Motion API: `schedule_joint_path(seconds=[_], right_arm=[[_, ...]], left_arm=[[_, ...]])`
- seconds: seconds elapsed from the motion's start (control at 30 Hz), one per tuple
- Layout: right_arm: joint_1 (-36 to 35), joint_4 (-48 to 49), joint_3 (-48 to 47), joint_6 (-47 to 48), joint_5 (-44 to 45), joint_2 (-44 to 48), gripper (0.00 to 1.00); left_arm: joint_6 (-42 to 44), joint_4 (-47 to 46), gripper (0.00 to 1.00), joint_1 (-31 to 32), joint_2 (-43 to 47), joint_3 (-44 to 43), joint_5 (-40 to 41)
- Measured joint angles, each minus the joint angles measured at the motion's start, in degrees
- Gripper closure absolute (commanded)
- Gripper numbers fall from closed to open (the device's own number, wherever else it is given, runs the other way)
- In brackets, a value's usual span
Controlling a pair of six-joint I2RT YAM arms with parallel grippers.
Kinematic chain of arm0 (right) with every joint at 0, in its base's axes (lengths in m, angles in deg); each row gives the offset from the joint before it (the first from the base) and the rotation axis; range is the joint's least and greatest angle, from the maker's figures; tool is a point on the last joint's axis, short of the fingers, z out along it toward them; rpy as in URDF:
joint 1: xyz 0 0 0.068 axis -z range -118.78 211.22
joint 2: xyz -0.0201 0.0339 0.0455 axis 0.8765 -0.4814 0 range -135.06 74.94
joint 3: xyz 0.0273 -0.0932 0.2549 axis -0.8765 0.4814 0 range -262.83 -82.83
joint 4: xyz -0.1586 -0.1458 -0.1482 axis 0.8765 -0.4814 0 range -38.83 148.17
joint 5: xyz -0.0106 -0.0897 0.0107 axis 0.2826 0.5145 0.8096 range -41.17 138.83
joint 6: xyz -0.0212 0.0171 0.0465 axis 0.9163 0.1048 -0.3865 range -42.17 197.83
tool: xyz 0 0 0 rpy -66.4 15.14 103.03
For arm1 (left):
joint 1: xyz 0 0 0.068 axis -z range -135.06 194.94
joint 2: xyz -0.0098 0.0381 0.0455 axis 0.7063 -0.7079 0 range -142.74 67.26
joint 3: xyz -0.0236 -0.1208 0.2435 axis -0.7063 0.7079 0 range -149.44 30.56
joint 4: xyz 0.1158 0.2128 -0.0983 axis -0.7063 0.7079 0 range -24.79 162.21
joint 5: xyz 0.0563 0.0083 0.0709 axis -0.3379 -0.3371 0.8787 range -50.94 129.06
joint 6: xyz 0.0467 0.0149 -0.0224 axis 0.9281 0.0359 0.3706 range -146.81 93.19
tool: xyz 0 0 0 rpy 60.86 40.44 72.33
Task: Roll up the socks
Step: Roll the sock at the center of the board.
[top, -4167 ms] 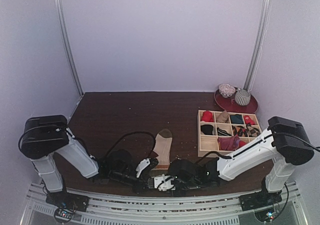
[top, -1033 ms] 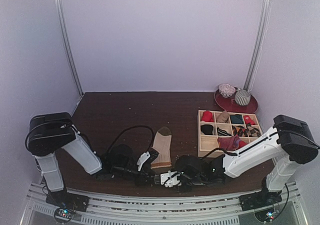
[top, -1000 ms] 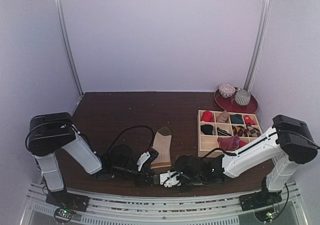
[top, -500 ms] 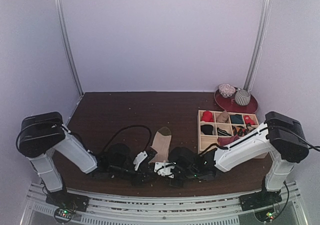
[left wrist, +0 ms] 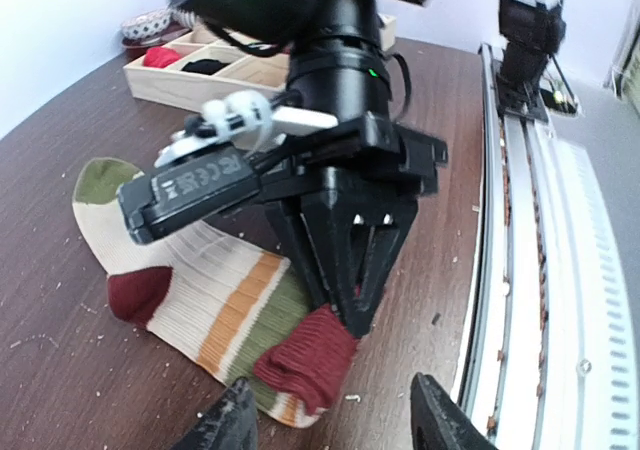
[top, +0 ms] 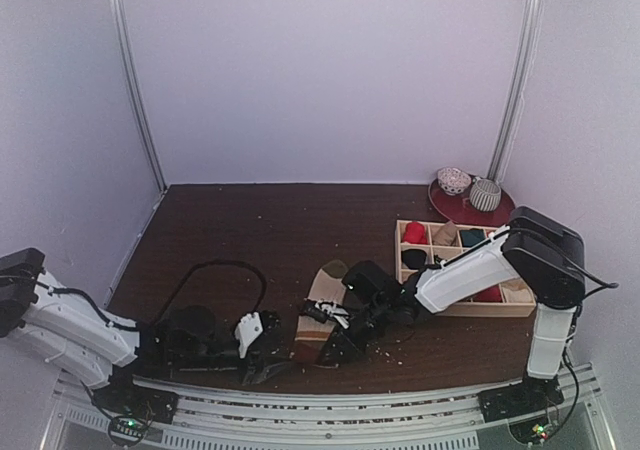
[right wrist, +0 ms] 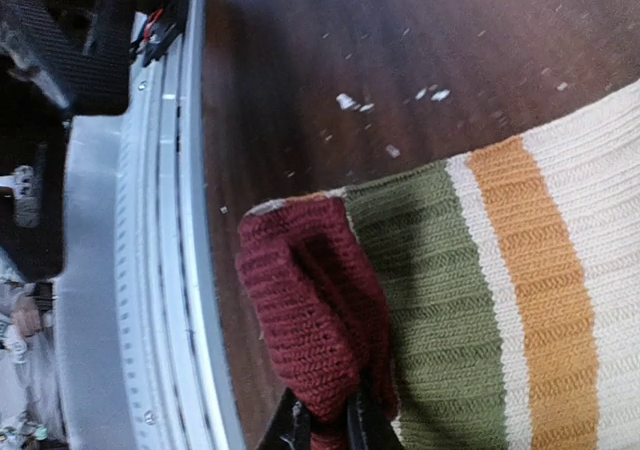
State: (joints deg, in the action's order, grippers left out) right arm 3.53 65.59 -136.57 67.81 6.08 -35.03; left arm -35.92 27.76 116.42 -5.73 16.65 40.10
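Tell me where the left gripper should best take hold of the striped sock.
Probably the dark red end, beside the right gripper's pinch, coming low from the left. That end is folded up and thick; the rest of the striped sock lies flat on the table.

Robot lab (white-walled booth)

The sock lies on the table, left of the divided box.
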Motion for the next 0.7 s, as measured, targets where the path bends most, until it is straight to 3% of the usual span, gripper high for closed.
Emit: schedule_joint_path(seconds=[0.27, 0.7], right_arm=[[1.7, -8.8, -3.0, -0.5, -14.6, -4.0, 0.9], [4.2, -19.0, -8.2, 3.5, -22.0, -8.6, 0.9]], left_arm=[[9.2, -8.0, 0.5, 1.8, -16.5, -2.8, -1.0], [12.3, -12.3, 0.49, 5.5, -18.2, -3.7, -2.8]])
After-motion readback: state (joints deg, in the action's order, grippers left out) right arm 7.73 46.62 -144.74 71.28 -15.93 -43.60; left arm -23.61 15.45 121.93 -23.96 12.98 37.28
